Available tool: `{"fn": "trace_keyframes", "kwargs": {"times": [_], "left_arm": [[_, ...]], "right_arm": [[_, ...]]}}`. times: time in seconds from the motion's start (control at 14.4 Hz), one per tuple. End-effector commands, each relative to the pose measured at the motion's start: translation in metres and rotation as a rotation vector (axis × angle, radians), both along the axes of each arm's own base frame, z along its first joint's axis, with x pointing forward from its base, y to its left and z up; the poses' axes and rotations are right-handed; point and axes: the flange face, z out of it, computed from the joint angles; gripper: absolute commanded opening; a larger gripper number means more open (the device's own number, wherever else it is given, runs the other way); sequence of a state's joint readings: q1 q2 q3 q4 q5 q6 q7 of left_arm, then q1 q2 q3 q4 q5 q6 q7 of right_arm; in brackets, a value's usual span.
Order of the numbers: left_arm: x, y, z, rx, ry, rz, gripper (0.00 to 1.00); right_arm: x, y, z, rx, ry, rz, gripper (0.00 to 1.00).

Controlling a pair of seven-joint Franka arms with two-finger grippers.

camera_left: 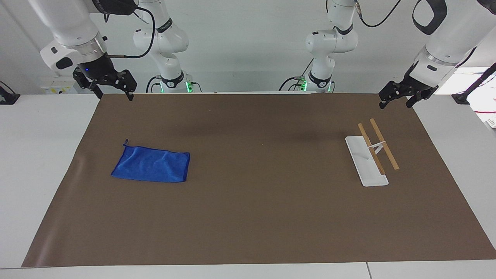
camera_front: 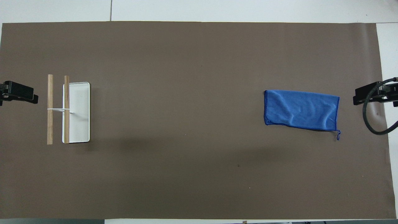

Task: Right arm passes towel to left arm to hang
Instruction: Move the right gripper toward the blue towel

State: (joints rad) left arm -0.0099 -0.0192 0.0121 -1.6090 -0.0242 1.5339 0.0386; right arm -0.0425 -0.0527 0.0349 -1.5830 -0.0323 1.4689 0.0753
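Note:
The blue towel [camera_left: 152,164] lies flat on the brown mat toward the right arm's end of the table, its small loop at the corner nearest the robots; it also shows in the overhead view [camera_front: 301,109]. The rack [camera_left: 366,161], a white base with two wooden bars, stands toward the left arm's end [camera_front: 76,112]. My right gripper [camera_left: 114,95], with the blue light, hangs open and empty over the mat's edge at the robots' end [camera_front: 370,95]. My left gripper [camera_left: 395,104] hangs open and empty over the mat's corner near the rack [camera_front: 18,93]. Both arms wait.
The brown mat [camera_left: 255,201] covers most of the white table [camera_left: 38,162]. Two smaller white arms with green-lit bases [camera_left: 172,83] [camera_left: 319,81] stand at the robots' end of the table. A black cable [camera_front: 376,124] loops by the right gripper.

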Motion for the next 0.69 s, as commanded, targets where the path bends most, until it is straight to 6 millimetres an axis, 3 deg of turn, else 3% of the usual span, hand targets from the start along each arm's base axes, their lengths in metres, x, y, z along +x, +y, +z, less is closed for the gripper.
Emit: {"fn": "trace_keyframes", "kwargs": {"times": [0.0,0.35,0.62], "left_arm": [[-0.004,0.000,-0.001,0.006,-0.009,-0.006,1.00],[-0.004,0.000,-0.001,0.006,-0.010,-0.006,1.00],[-0.004,0.000,-0.001,0.006,-0.010,-0.006,1.00]], "right_arm": [[0.004,0.000,0.000,-0.006,-0.009,0.002,1.00],[0.003,-0.001,-0.002,-0.005,-0.006,0.000,1.00],[-0.003,-0.014,-0.030,-0.007,-0.070,0.015,1.00]]}}
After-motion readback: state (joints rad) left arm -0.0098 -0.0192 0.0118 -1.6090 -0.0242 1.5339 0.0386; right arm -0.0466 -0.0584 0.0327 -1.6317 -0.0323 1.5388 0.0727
